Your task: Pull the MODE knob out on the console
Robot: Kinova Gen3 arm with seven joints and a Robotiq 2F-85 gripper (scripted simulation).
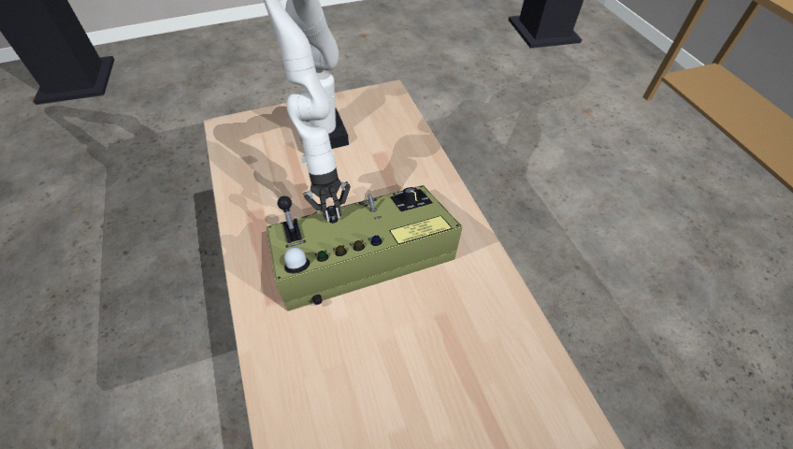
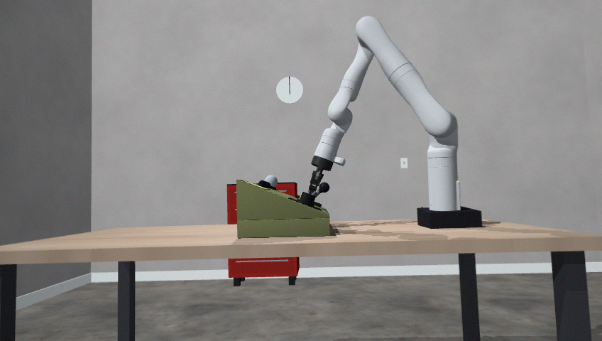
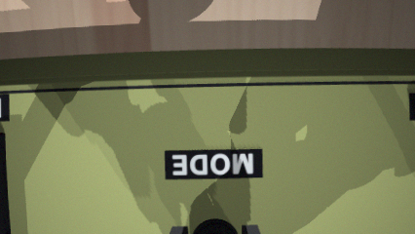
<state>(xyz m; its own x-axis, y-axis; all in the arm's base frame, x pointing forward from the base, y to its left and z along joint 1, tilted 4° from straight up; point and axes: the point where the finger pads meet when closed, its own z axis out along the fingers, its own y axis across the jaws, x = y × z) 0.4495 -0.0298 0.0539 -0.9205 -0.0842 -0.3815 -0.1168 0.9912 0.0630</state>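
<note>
The olive console (image 1: pixel 361 244) lies across the wooden table, its panel sloped. My gripper (image 1: pixel 332 213) stands over the panel's upper middle and is shut on the small black MODE knob (image 1: pixel 332 213). In the wrist view the MODE label (image 3: pixel 213 163) reads upside down, and the knob's black top (image 3: pixel 213 228) shows at the bottom edge between my two fingertips. In the side view my gripper (image 2: pixel 314 192) meets the console's (image 2: pixel 280 211) sloped face at its low end.
On the panel are a black ball lever (image 1: pixel 285 204), a white dome button (image 1: pixel 295 259), a row of several coloured lamps (image 1: pixel 349 247), a metal toggle (image 1: pixel 370 203), a black rotary switch (image 1: pixel 410 197) and a yellow plate (image 1: pixel 420 229). A small black knob (image 1: pixel 317 299) sits on the front face.
</note>
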